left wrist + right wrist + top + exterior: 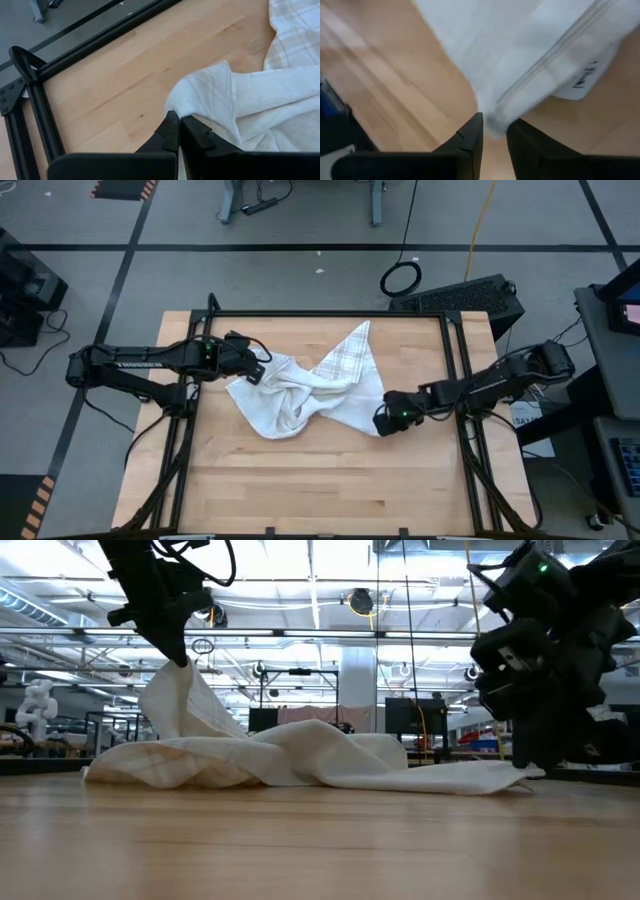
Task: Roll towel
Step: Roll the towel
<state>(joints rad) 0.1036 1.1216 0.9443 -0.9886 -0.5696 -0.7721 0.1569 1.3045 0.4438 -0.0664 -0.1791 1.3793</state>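
The white towel [305, 390] with thin grey check lines lies crumpled in the middle of the wooden table, one corner pointing toward the far edge. My left gripper [258, 372] is at its left end, shut on the cloth and held above the table; the low view shows the towel [300, 760] rising to it [180, 658]. My right gripper [383, 422] is low at the towel's near right corner, its fingers still part open around the hem. My left gripper pinches a bunched fold at the towel's left end [195, 100] between its two fingers, slanting down from the table's left. That end [175, 690] is lifted clear and hangs below the fingers; the rest lies on the table. My right gripper has the towel's hemmed edge [492, 117] near the right corner between its two fingers [470, 137], coming slanting down from the table's right. The cloth lies in the open gap between the fingertips. This end of the towel [480, 778] lies flat on the table.
A black metal frame [330, 313] runs along the table's far edge and down both sides. A small label [582, 80] is sewn near the towel's right corner. Bare wood [330, 490] stretches toward the near edge.
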